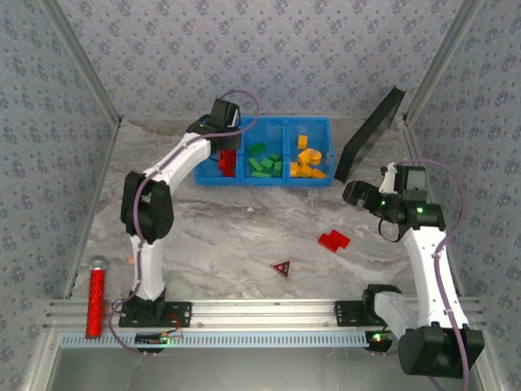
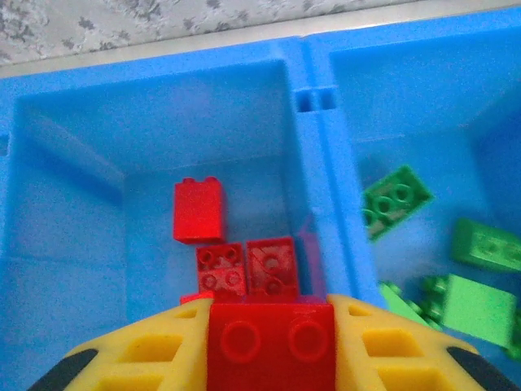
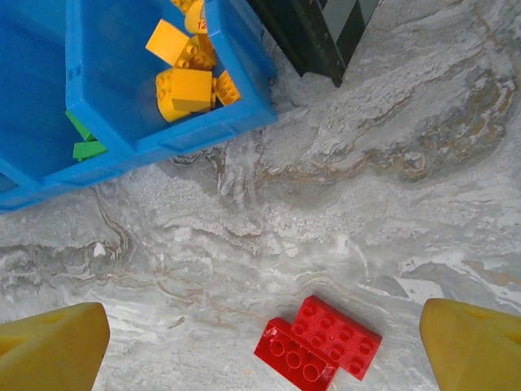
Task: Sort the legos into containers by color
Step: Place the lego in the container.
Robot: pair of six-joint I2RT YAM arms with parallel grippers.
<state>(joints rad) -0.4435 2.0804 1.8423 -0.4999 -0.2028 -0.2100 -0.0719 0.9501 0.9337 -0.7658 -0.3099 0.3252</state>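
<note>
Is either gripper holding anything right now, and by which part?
The left gripper holds a red brick, pinched by its two opposite side walls, studs facing the camera, over the tray's left compartment. The right gripper is open and holds nothing.

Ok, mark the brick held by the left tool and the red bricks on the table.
held red brick (image 2: 271, 342): left wrist view, middle of its studded face.
red bricks on table (image 3: 326, 342): right wrist view, studded top.

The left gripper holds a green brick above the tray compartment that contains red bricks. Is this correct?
Not entirely. The left wrist view shows that the brick in the left gripper is red, not green. It is indeed above the tray compartment that contains red bricks.
</note>
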